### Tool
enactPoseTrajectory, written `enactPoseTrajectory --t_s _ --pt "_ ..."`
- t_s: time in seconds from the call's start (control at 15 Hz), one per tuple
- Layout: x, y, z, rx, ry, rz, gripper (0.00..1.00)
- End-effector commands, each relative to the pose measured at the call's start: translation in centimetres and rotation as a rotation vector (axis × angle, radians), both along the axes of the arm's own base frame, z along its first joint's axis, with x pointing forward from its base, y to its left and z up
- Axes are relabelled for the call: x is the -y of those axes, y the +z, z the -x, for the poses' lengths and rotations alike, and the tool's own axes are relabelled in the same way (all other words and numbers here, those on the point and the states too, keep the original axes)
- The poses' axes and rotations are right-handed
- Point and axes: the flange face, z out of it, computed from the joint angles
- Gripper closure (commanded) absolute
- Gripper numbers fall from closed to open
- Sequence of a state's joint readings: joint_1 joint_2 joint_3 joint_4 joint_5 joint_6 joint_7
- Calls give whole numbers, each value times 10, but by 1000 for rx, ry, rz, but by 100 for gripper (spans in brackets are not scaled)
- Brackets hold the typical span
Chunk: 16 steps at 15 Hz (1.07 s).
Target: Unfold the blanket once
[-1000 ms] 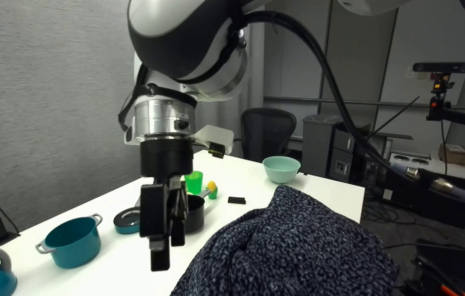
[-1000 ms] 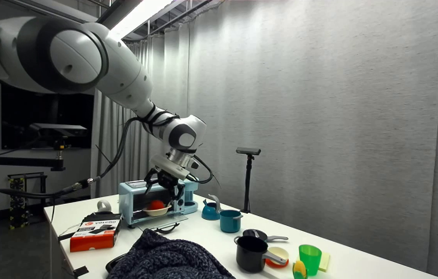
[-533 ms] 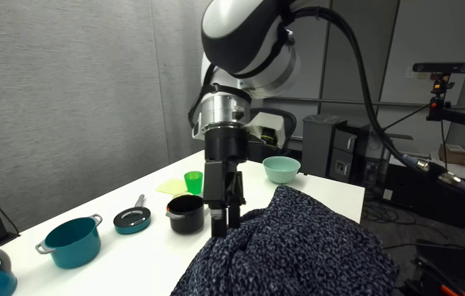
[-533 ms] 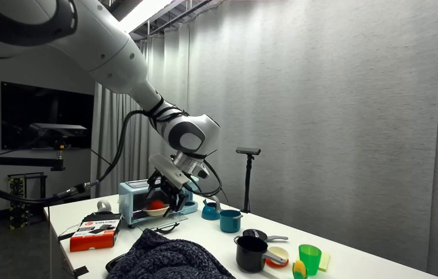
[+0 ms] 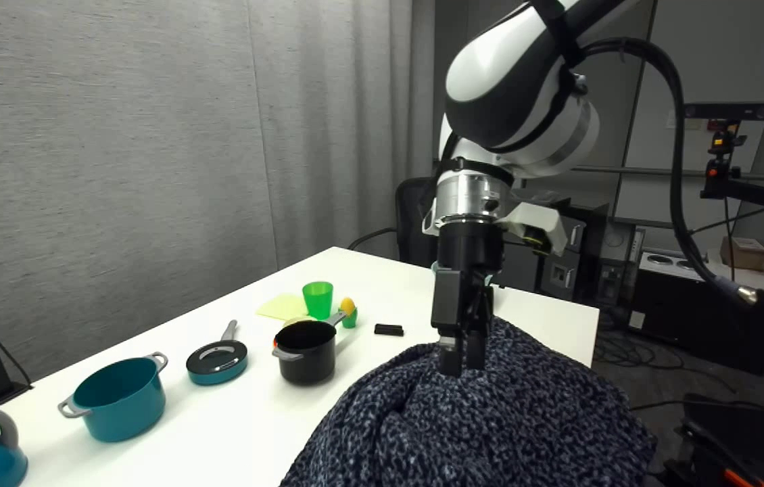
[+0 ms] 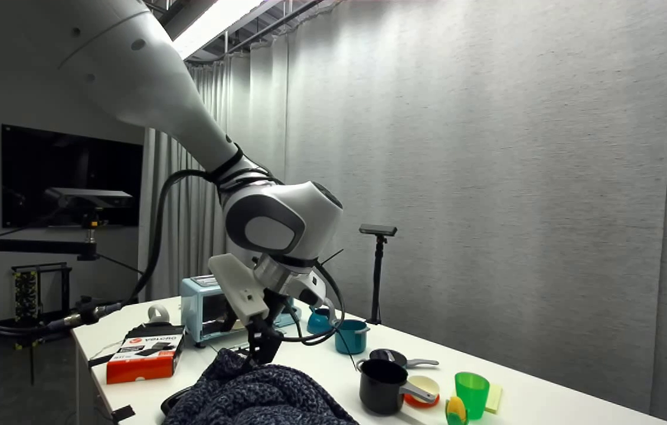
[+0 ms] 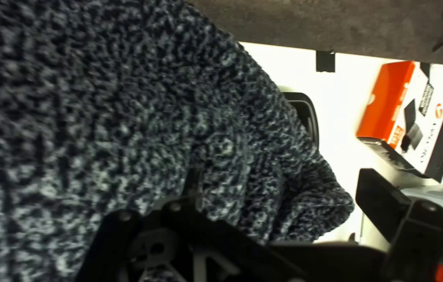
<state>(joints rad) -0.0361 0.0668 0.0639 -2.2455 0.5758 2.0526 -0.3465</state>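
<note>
The dark speckled blanket (image 5: 510,433) lies bunched on the white table, with a raised corner; it also shows in an exterior view (image 6: 274,395) and fills much of the wrist view (image 7: 108,117). My gripper (image 7: 280,182) is open in the wrist view, with one finger (image 7: 380,199) beyond the blanket's pointed corner and the other over the cloth. In both exterior views the gripper (image 5: 463,358) (image 6: 245,348) hangs at the blanket's raised corner. Whether the fingertips touch the cloth I cannot tell.
A red and white box (image 6: 147,354) and a light blue toaster oven (image 6: 196,310) stand beyond the blanket. A black pot (image 5: 307,358), a teal pot (image 5: 122,402), a small pan (image 5: 218,365) and a green cup (image 5: 318,299) stand on the table (image 5: 220,433). A black-rimmed item (image 7: 312,117) lies partly under the blanket.
My gripper has moved from beside the pots across to the blanket's raised corner, and lower in an exterior view. It stays open. The blanket has not visibly moved.
</note>
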Motion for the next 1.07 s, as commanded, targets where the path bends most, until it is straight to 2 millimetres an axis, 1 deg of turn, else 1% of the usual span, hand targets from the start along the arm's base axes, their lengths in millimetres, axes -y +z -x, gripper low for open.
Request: enactPoseTrajectory --t_s 0.0,0.2,0.4,0.53,0.67,0.73,0.87,0.93,1.0 --pt "20 6 32 20 -89 144 0" --pt "35 2 47 -19 -150 283 0" --pt "49 -4 63 -80 -211 340 0" --pt "62 -11 74 -79 -258 319 0" --pt "80 -19 88 -68 -303 288 0" --pt "90 -22 95 -50 -286 259 0" --pt "105 -27 106 -19 -203 265 0" --pt "110 -27 110 11 -172 256 0" --pt "108 -25 110 52 -127 250 0"
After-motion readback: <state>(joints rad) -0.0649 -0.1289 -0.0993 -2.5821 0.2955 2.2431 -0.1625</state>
